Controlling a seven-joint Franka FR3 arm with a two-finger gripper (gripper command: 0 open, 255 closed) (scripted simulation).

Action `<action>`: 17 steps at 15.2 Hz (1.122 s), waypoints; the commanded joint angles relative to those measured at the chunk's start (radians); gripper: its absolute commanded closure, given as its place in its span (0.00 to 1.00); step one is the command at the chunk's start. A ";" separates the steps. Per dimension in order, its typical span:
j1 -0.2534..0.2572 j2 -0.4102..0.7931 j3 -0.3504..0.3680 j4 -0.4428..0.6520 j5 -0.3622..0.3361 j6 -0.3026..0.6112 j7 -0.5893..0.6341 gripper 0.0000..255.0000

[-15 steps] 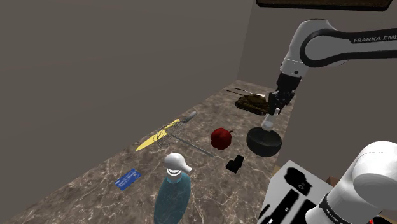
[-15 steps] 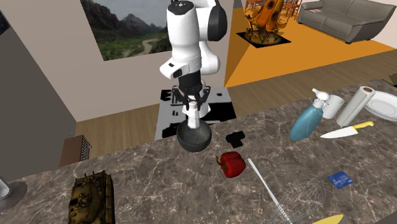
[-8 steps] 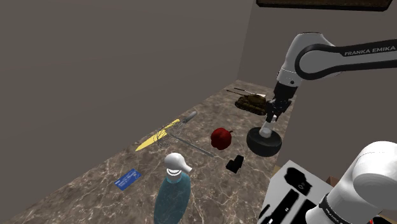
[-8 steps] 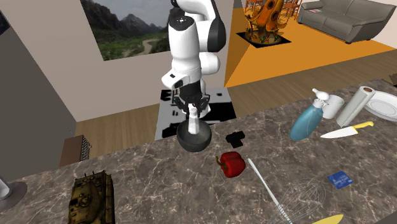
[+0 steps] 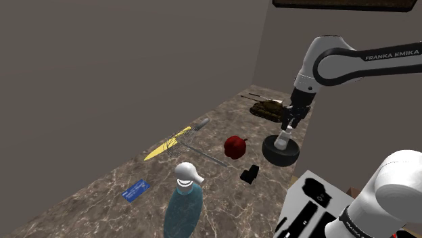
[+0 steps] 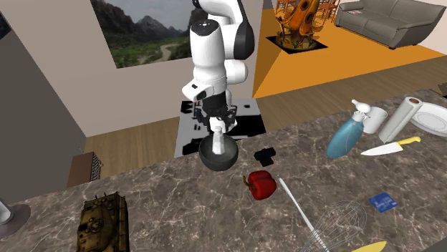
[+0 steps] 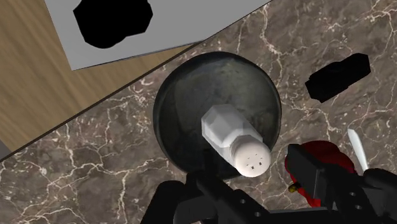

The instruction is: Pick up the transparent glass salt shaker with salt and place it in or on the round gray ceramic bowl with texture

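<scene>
Marble counter (image 6: pixel 179 207) — dark bowl (image 6: pixel 215 160), red pepper (image 6: pixel 261 185), toy tank (image 6: pixel 104 220), whisk (image 6: pixel 337 222), knife (image 6: pixel 390 147).

The shoulder view looks down from beside the stand (image 5: pixel 312 203), along the marble counter (image 5: pixel 101 203) toward the far corner. The second exterior view faces the arm (image 6: pixel 215 50) from across that counter, fairly near. The wrist view looks almost straight down, close above the bowl (image 7: pixel 184 89). All three share the bowl and the red pepper (image 6: pixel 262 185).

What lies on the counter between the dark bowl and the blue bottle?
A small black block lies between the bowl and the bottle, apart from both; the second exterior view shows it.
</scene>
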 commanded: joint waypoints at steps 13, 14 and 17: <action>-0.002 -0.019 0.001 0.115 -0.001 -0.135 0.001 0.00; -0.002 -0.019 0.001 0.115 -0.001 -0.135 0.001 0.00; -0.002 -0.019 0.001 0.115 -0.001 -0.135 0.001 0.00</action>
